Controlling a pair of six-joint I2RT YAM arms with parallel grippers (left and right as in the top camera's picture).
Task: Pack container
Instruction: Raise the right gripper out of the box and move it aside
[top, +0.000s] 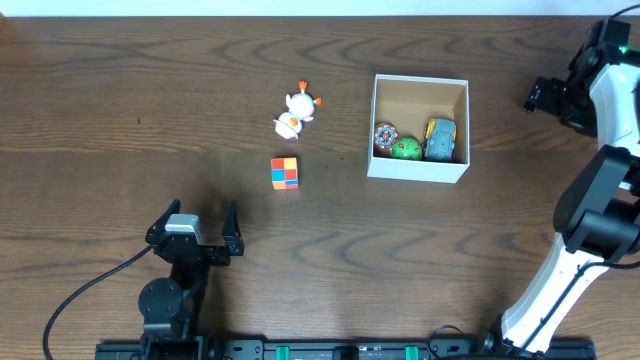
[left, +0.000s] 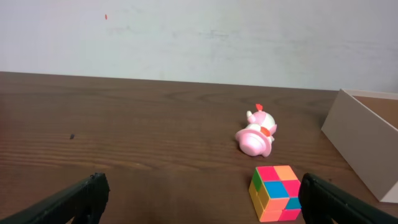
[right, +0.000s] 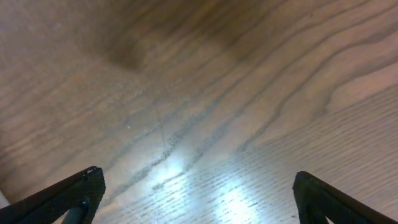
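Starting closest in with the left gripper (left: 202, 196): got its black fingers (left: 74, 202) spread right out to either side, gripping nothing. Just ahead of the right-hand finger, almost in line with its tip, can see a multicoloured puzzle cube (left: 277, 193) flat on the wooden table (left: 124, 124). Further out ahead, between the two fingers but leaning toward the right one, spotted a little white-and-pink toy figure (left: 256, 134) tipped over on its side. Off past the right finger and further forward, got the container (left: 364, 140), a white outer wall and part of the brown inside showing from there. Looking from overhead, can count three toys already inside, bunched along the wall nearest the robot: a round reddish one (top: 385, 137), a green one (top: 405, 149) and a blue-grey car (top: 440, 140). Can't make out finer detail on those. Over to the right gripper (right: 199, 190): fingers equally wide, holding nothing, only bare wood grain between and ahead of them, just a sliver of the container and no sign of any toy in its own view. From above, seems to sit off to the side of the container, away from the loose toys. So, calling it a bit over half packed: three in, two left loose on the table, neither being grabbed yet. Guessing the cube goes next for the left side, being nearest those fingers, though could just as easily be the figure.
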